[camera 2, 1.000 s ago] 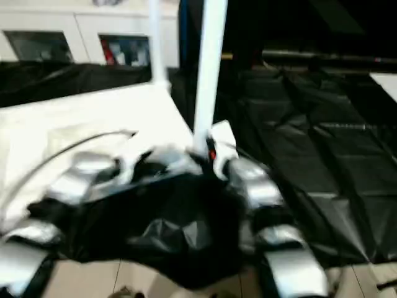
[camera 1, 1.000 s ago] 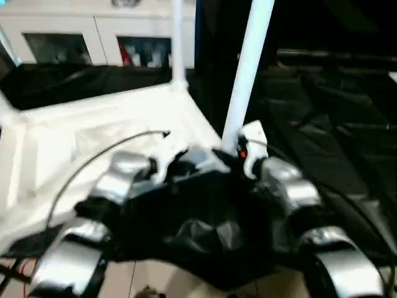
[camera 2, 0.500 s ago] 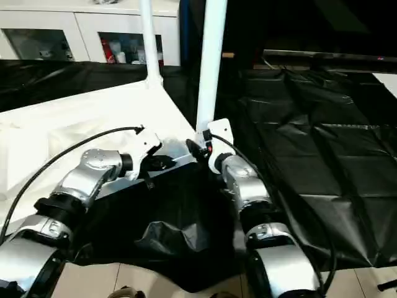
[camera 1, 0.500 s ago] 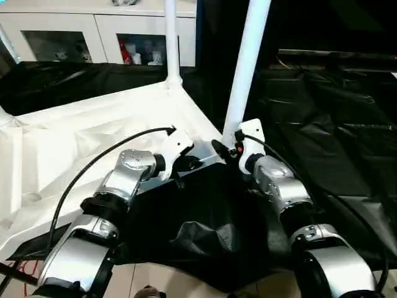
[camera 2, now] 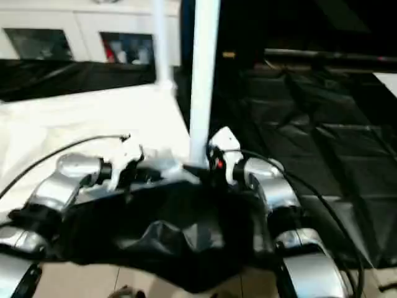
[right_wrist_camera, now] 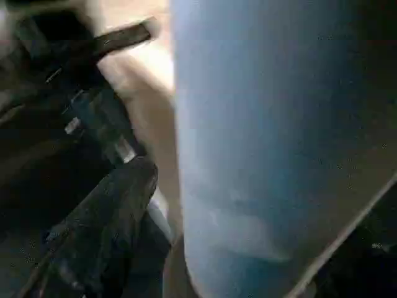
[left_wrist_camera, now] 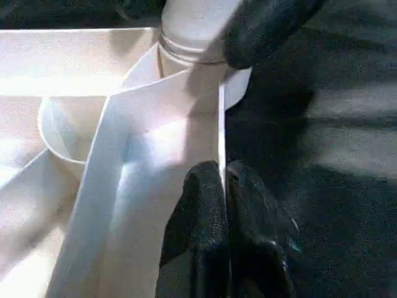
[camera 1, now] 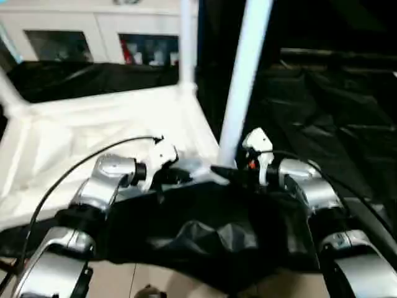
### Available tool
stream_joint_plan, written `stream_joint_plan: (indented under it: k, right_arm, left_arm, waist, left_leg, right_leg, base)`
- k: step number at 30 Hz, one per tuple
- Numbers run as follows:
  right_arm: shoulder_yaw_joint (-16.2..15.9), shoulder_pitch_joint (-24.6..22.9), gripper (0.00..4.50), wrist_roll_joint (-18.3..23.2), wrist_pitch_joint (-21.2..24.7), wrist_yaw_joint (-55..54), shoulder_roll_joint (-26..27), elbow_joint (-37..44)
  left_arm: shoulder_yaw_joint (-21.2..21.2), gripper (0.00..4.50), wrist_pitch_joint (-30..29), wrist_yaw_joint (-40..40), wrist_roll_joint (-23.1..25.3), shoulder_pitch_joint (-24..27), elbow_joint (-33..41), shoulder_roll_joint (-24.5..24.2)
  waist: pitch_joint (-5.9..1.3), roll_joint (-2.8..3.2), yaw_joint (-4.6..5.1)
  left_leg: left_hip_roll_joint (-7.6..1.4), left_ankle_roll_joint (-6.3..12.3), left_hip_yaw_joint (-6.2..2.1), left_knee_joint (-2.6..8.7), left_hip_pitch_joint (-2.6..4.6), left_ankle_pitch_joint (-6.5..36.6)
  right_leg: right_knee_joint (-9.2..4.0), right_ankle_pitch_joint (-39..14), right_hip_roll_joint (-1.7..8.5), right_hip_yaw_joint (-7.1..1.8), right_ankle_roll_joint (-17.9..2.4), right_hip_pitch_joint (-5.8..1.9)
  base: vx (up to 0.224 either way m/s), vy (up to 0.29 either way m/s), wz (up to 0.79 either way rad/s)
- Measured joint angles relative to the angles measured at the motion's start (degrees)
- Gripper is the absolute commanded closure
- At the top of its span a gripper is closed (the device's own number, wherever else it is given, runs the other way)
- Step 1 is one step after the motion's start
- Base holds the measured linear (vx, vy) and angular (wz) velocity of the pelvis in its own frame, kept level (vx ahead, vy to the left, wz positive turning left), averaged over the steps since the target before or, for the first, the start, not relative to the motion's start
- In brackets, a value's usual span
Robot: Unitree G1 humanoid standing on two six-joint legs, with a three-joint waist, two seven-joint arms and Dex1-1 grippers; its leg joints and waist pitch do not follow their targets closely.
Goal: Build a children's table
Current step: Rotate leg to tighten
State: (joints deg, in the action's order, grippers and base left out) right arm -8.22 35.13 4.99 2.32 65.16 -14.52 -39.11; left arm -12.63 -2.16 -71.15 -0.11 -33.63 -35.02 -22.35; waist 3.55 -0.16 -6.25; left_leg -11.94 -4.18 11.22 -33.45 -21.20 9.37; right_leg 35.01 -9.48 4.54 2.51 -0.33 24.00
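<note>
Table top upside down, near leg standing in its corner socket.
Left gripper (left_wrist_camera: 224, 186), fingers pinched together on the top's (camera 1: 93, 124) rim beside the leg (camera 1: 239, 93); right gripper (camera 1: 226, 172) fingers spread around the leg's base.

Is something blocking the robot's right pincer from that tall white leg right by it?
Nothing visible is. The right pincer is right at the foot of the leg, with one black finger close beside the tube. The leg already stands upright at the near corner of the table top.
</note>
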Motion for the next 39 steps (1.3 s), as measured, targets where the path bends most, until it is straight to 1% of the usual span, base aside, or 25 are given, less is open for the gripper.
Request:
stream_joint_plan:
  k: [1,2,5,6,7,9,10,11,12,15,17,20,24,25,26,27,30,31,32,33,34,36,37,38,39]
  right_arm:
    - [-0.32,-0.38,1.18,0.08,0.27,1.36,-0.52,0.62]
    - [-0.43,-0.76,1.26,0.21,0.53,2.32,-0.75,1.01]
    - [-0.66,-1.4,1.32,0.67,1.45,4.25,-1.2,2.32]
    - [-0.95,-1.57,1.45,1.06,1.99,5.12,-1.45,2.94]
    - [-1.1,-1.67,1.69,1.31,2.29,5.53,-1.49,3.09]
    - [-1.24,-1.86,1.73,1.54,2.69,6.05,-1.51,3.18]
    - [-1.32,-1.9,1.83,1.57,2.76,6.08,-1.56,3.21]
    - [-1.4,-1.92,1.83,1.58,2.8,6.12,-1.58,3.38]
    - [-1.49,-1.96,2.08,1.59,3.13,6.17,-1.58,3.6]
    - [-1.7,-2.6,2.19,1.35,3.17,5.9,-1.48,5.29]
    - [-1.66,-2.63,2.35,1.25,3.15,5.1,-1.42,5.27]
    - [-0.44,-2.5,2.36,0.18,3.12,-0.55,-0.18,4.09]
    - [3.54,0.5,2.46,-1.68,3.29,-17.85,4.77,-1.68]
    - [3.81,0.72,2.46,-1.75,3.34,-19.03,5.07,-2.02]
    - [5.04,1.57,2.48,-2.28,3.56,-24.07,6.59,-3.39]
    - [5.86,2.06,2.49,-2.32,3.77,-27.56,7.62,-4.38]
    - [8.47,4.59,2.5,-2.53,3.7,-39.22,10.99,-8.01]
    - [8.95,5.13,1.94,-2.6,3.48,-41.28,11.52,-8.84]
    - [9.25,5.4,1.94,-2.65,3.12,-42.53,11.86,-9.33]
    - [10.28,5.55,1.8,-2.3,2.88,-42.95,12.64,-9.49]
    - [10.65,5.59,1.74,-2.15,2.63,-42.98,13.08,-9.49]
    - [10.62,5.6,1.51,-2.4,1.97,-42.94,13.24,-9.49]
    - [10.49,5.6,1.51,-2.59,1.83,-42.82,13.23,-9.49]
    - [10.33,5.6,1.3,-2.9,1.74,-42.57,13.19,-9.46]
    - [9.94,5.59,1.3,-3.17,1.54,-41.67,12.96,-9.4]
  left_arm:
    - [-0.13,4.5,0.01,-0.97,-0.21,0.38,0.41,-0.48]
    - [-0.18,4.5,0.07,-1.95,-0.34,0.59,0.57,-0.84]
    - [-0.23,4.5,0.09,-4.17,-1.05,1.65,1.84,-1.84]
    - [-0.24,4.5,0.08,-5.02,-1.28,1.93,2.31,-2.19]
    - [-0.23,4.5,0.08,-5.55,-1.32,2.01,2.36,-2.31]
    - [-0.24,4.5,0.08,-6.23,-1.35,2.32,2.72,-2.49]
    - [-0.25,4.5,0.08,-6.42,-1.36,2.37,2.83,-2.51]
    - [-0.25,4.5,0.08,-6.54,-1.39,2.37,2.83,-2.55]
    - [-0.25,4.5,0.08,-6.68,-1.46,2.37,2.83,-2.64]
    - [-0.26,4.5,0.18,-6.49,-1.5,2.39,2.92,-2.56]
    - [-0.29,4.5,0.19,-5.64,-1.31,2.39,2.94,-2.34]
    - [0.02,4.5,-0.15,-1.39,-0.13,1.93,1.86,-0.93]
    - [1.14,4.5,-2.83,8.76,1.96,-1.24,-2.48,3.47]
    - [1.2,4.5,-3.02,9.4,2.02,-1.45,-2.72,3.76]
    - [1.2,4.5,-3.96,12.19,2.36,-2.61,-4.02,5.11]
    - [1.2,4.5,-4.38,14.0,2.56,-3.33,-4.94,5.94]
    - [1.61,4.5,-5.49,19.41,3.38,-6.14,-8.53,8.93]
    - [1.62,4.5,-5.62,20.38,3.57,-6.66,-9.15,9.59]
    - [1.62,4.5,-5.66,21.02,3.75,-6.91,-9.34,9.99]
    - [1.78,4.5,-5.66,21.64,3.83,-7.09,-9.57,10.16]
    - [2.11,4.5,-5.66,21.99,3.92,-7.14,-9.71,10.15]
    - [2.34,4.5,-5.64,22.0,4.01,-7.22,-9.73,10.17]
    - [2.35,4.5,-5.61,21.99,4.01,-7.22,-9.73,10.15]
    - [2.34,4.5,-5.49,21.92,4.01,-7.22,-9.73,10.08]
    - [2.33,4.5,-5.32,21.57,4.01,-7.19,-9.73,9.88]
  waist:
    - [0.0,0.0,-0.05]
    - [0.0,0.0,-0.1]
    - [0.0,0.0,-0.18]
    - [0.0,-0.01,-0.21]
    - [0.0,-0.01,-0.22]
    - [0.0,-0.01,-0.25]
    - [0.0,-0.01,-0.27]
    - [0.0,-0.01,-0.27]
    - [0.0,-0.01,-0.26]
    - [-0.01,-0.01,-0.36]
    - [-0.01,-0.03,-0.36]
    - [-0.05,-0.09,-0.14]
    - [-0.08,-0.23,0.83]
    - [-0.08,-0.22,0.92]
    - [-0.08,-0.23,1.13]
    - [-0.08,-0.22,1.14]
    - [-0.08,-0.21,1.11]
    - [-0.09,-0.2,1.08]
    - [-0.09,-0.19,1.03]
    - [-0.1,-0.18,1.08]
    - [-0.13,-0.14,1.15]
    - [-0.14,-0.12,1.16]
    - [-0.14,-0.12,1.15]
    - [-0.14,-0.12,1.15]
    - [-0.14,-0.12,1.16]
  left_leg:
    - [0.0,0.0,0.01,0.0,0.0,0.0]
    - [0.0,0.0,0.0,0.01,0.02,0.0]
    - [0.0,-0.01,0.0,0.02,0.03,0.0]
    - [-0.01,-0.01,0.0,0.02,0.02,0.0]
    - [0.0,-0.01,0.0,0.02,0.02,0.0]
    - [0.0,-0.01,0.0,0.01,0.02,0.0]
    - [0.0,-0.01,0.0,0.01,0.01,0.0]
    - [0.0,-0.01,0.0,0.01,0.01,0.0]
    - [0.0,-0.01,0.0,0.01,0.02,0.0]
    - [0.0,-0.01,0.0,0.02,0.03,0.0]
    - [0.0,-0.01,0.0,-0.01,0.04,-0.01]
    - [0.01,-0.02,0.0,-0.07,0.16,-0.01]
    - [0.06,-0.03,-0.04,-0.11,0.18,-0.02]
    - [0.07,-0.03,-0.04,-0.09,0.18,-0.02]
    - [0.08,-0.03,-0.07,-0.08,0.15,-0.02]
    - [0.09,-0.03,-0.07,-0.06,0.16,-0.02]
    - [0.09,-0.03,-0.09,-0.05,0.1,-0.02]
    - [0.09,-0.03,-0.09,-0.08,0.09,-0.02]
    - [0.09,-0.03,-0.09,-0.06,0.08,-0.02]
    - [0.09,-0.03,-0.09,-0.05,0.07,-0.02]
    - [0.09,-0.03,-0.09,-0.06,0.07,-0.02]
    - [0.09,-0.02,-0.07,0.03,0.04,-0.01]
    - [0.09,-0.02,-0.06,0.07,0.04,-0.01]
    - [0.09,-0.02,-0.06,0.1,0.05,-0.01]
    - [0.09,-0.02,-0.05,0.12,0.05,-0.02]
  right_leg:
    - [0.0,0.0,0.0,-0.01,0.0,0.0]
    - [0.0,0.0,0.0,0.0,0.0,-0.01]
    - [0.02,0.0,0.0,0.0,0.0,0.0]
    - [0.02,0.0,0.0,0.01,0.0,0.0]
    - [0.02,0.0,0.0,0.0,0.0,0.0]
    - [0.01,0.0,0.0,-0.01,0.0,0.0]
    - [0.01,0.0,0.0,-0.01,0.0,0.0]
    - [0.01,0.0,0.0,-0.01,0.0,0.0]
    - [0.02,0.0,0.0,0.0,0.01,0.0]
    - [0.02,-0.01,0.0,-0.01,0.02,-0.01]
    - [0.03,-0.01,0.01,-0.01,0.01,-0.03]
    - [0.09,-0.02,0.01,-0.05,0.04,-0.1]
    - [0.08,-0.06,0.0,-0.09,0.16,-0.08]
    - [0.07,-0.06,0.01,-0.1,0.16,-0.08]
    - [0.06,-0.06,0.01,-0.08,0.16,-0.07]
    - [0.06,-0.06,0.01,-0.09,0.17,-0.08]
    - [0.06,0.0,0.01,-0.07,0.15,-0.06]
    - [0.07,0.03,0.01,-0.09,0.15,-0.08]
    - [0.04,0.02,0.01,-0.09,0.16,-0.08]
    - [0.04,0.09,0.01,-0.09,0.04,-0.08]
    - [0.04,0.09,0.0,-0.09,0.04,-0.07]
    - [-0.02,0.05,0.0,-0.08,0.08,-0.04]
    - [-0.04,0.04,0.0,-0.07,0.07,-0.04]
    - [-0.04,0.04,0.0,-0.07,0.07,-0.04]
    - [-0.03,0.04,0.0,-0.06,0.07,-0.02]
  base:
    - [0.0,0.0,0.0]
    - [0.0,0.0,0.0]
    - [0.0,0.0,0.0]
    - [0.0,0.0,0.0]
    - [0.0,0.0,0.0]
    - [0.0,0.0,0.0]
    - [0.0,0.0,0.0]
    - [0.0,0.0,0.0]
    - [0.0,0.0,0.0]
    - [0.0,0.0,0.0]
    - [0.0,0.0,0.0]
    - [0.0,0.0,0.0]
    - [0.0,0.0,0.0]
    - [0.0,0.0,0.0]
    - [0.0,0.0,0.0]
    - [0.0,0.0,0.0]
    - [0.0,0.0,0.0]
    - [0.0,0.0,0.0]
    - [0.0,0.0,0.0]
    - [0.0,0.0,0.0]
    - [0.0,0.0,0.0]
    - [0.0,0.0,0.0]
    - [0.0,0.0,0.0]
    - [0.0,0.0,0.0]
    - [0.0,0.0,0.0]
